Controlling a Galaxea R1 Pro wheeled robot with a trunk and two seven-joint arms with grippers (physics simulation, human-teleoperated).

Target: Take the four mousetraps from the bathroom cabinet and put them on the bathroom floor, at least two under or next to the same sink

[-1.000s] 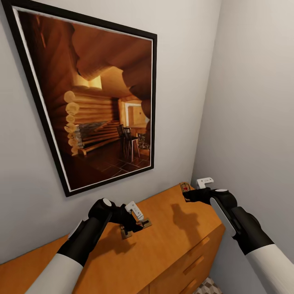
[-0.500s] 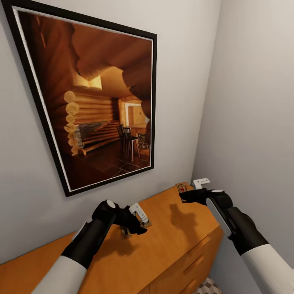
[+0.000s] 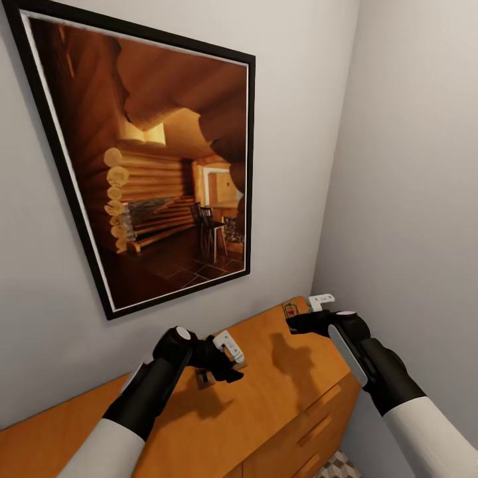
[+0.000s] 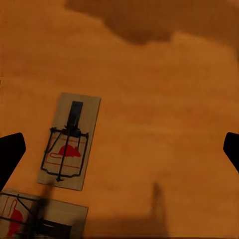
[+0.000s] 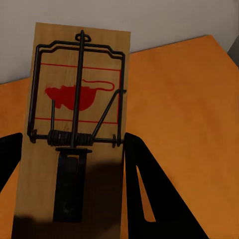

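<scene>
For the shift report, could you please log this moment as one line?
right pincer: holds mousetrap | left pincer: open above two mousetraps on cabinet

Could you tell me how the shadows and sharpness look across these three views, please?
Head view: sharp, evenly lit; both arms cast soft shadows on the cabinet top, no glare. Left wrist view: slightly soft, a dark shadow falls on the wood at the far edge and a thin one beside two mousetraps. Right wrist view: the held mousetrap is crisp, its near end shaded between the right gripper fingers.
</scene>
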